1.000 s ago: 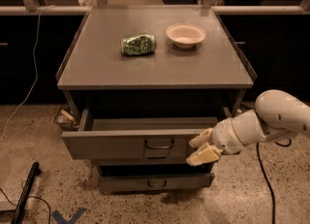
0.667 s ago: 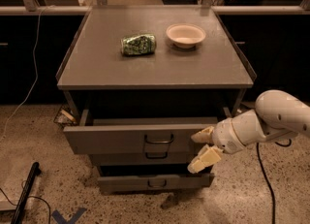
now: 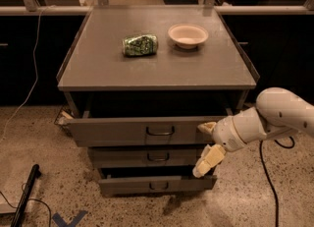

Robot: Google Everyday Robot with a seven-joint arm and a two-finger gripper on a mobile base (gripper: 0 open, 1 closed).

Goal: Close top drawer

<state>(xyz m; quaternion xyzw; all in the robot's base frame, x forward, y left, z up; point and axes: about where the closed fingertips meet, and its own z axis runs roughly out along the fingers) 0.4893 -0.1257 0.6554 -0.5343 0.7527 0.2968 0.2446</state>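
Observation:
The top drawer [image 3: 113, 131] is a wide grey drawer with a small metal loop handle [image 3: 160, 131]. It stands pulled out from the grey cabinet [image 3: 157, 73], with a dark gap behind its front panel. My gripper [image 3: 206, 143] is at the right end of the drawer front. Its fingers are spread open, the upper fingertip [image 3: 206, 127] against the panel and the lower one [image 3: 205, 160] hanging in front of the second drawer. It holds nothing.
A green can on its side and a cream bowl [image 3: 188, 35] sit on the cabinet top. The second drawer [image 3: 127, 156] is nearly shut and the bottom drawer [image 3: 127, 185] sticks out a little. Cables [image 3: 29, 86] and a black bar [image 3: 24, 199] lie on the floor at left.
The top drawer's front has moved back toward the cabinet a little. My gripper followed it, and its fingers have spread wider.

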